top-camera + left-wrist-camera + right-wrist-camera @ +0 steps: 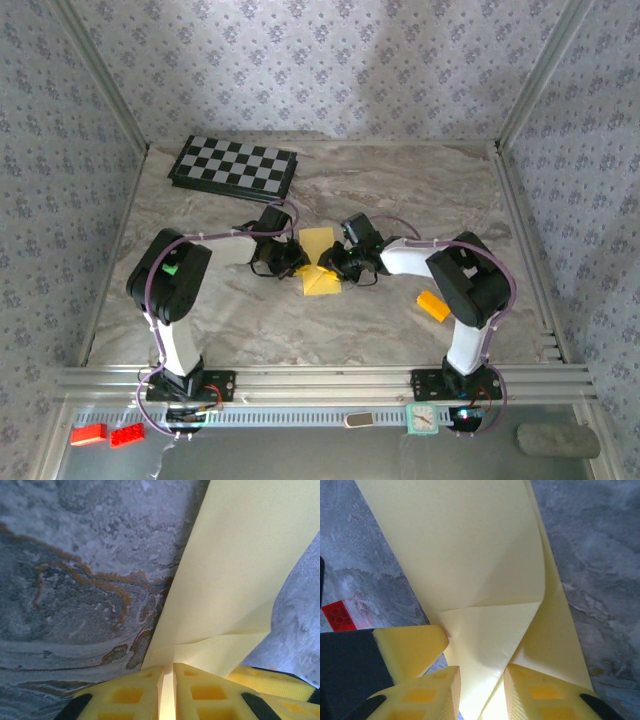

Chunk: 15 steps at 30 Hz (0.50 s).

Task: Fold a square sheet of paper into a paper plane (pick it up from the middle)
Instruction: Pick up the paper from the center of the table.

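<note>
L hand [168, 672] not yet shut on the yellow sheet [318, 245], mid-tabletop [400, 200] betw both hands. R hand [481, 677] narrow, straddling the folded part, not clamped yet I'd say. Close R squarely on crease, L firm, no tugging.

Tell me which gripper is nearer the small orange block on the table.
Right. The right gripper sits at the yellow paper's right edge, the orange block lying off to its right, nearer the bases. The left gripper is at the paper's left edge, farther from the block.
</note>
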{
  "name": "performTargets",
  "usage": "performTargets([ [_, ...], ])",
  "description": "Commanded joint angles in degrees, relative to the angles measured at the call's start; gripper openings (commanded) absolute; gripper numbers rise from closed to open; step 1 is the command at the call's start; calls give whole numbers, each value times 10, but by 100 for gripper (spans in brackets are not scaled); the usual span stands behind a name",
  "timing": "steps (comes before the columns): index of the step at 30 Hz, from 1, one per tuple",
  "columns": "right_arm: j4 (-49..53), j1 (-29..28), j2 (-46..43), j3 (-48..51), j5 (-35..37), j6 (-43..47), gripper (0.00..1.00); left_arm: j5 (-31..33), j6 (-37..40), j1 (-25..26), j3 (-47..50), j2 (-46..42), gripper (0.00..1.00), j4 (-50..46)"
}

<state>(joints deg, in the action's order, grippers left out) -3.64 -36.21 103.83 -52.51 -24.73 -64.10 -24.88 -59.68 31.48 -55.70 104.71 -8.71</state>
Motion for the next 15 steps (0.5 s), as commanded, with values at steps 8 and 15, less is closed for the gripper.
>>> performTargets([
  [8, -55, -5, 10, 9, -14, -20, 25, 22, -6, -6, 23, 8, 15, -29],
  [15, -54, -5, 20, 9, -12, -16, 17, 19, -4, -9, 20, -1, 15, -30],
])
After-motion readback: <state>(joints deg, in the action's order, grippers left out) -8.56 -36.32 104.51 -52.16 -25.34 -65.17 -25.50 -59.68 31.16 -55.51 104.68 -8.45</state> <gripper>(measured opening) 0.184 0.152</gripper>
